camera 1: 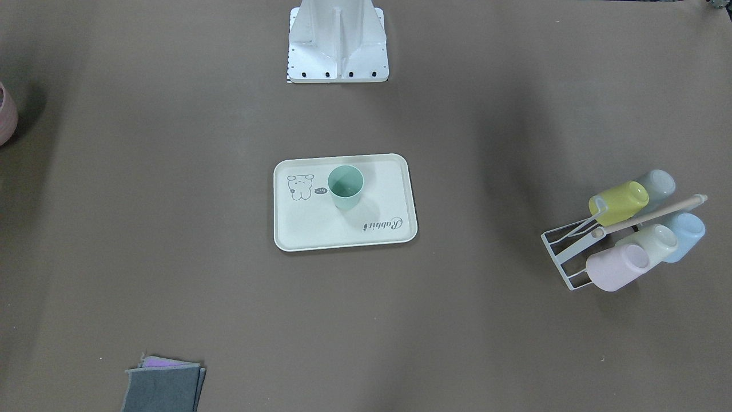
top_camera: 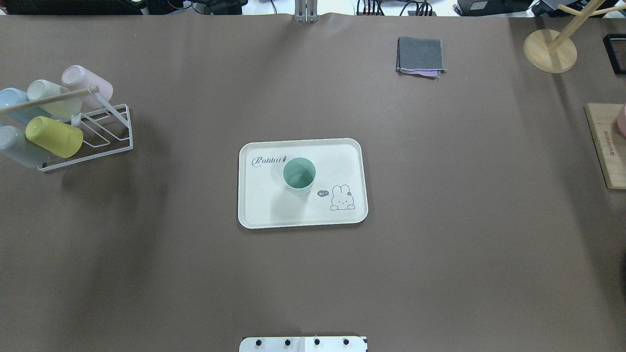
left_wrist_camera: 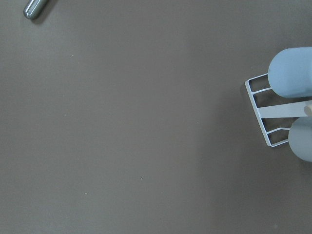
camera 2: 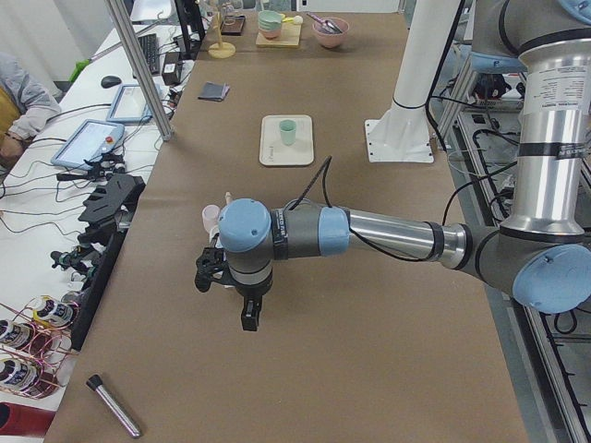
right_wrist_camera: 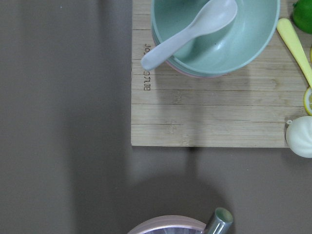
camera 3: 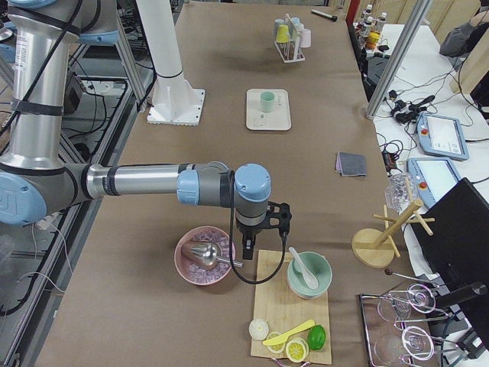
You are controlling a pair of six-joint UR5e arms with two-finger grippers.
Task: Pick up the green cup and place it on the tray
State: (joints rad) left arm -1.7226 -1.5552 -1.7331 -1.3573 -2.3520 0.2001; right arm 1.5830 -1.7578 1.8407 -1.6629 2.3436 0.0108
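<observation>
Clutter on the brown table (top_camera: 440, 254): cup rack, cloth, cutting board.
A white wire rack (camera 1: 575, 245) with a wooden rod (camera 1: 657, 213) holds tilted plastic cups: a yellow-green cup (camera 1: 620, 201), a pink cup (camera 1: 615, 268), a whitish-green cup (camera 1: 652, 241) and a pale blue cup (camera 1: 686, 234). A folded grey cloth (top_camera: 420, 55) lies well apart. A bamboo cutting board (right_wrist_camera: 209, 112) carries a mint bowl (right_wrist_camera: 243, 44) holding a white spoon (right_wrist_camera: 190, 34); a pink bowl (camera 3: 191, 264) sits near it.

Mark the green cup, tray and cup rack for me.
green cup (top_camera: 299, 175), overhead exterior, inside bottom.
tray (top_camera: 264, 191), overhead exterior, bare floor left of cup.
cup rack (left_wrist_camera: 282, 110), left wrist-mounted, flat white base bar.
</observation>
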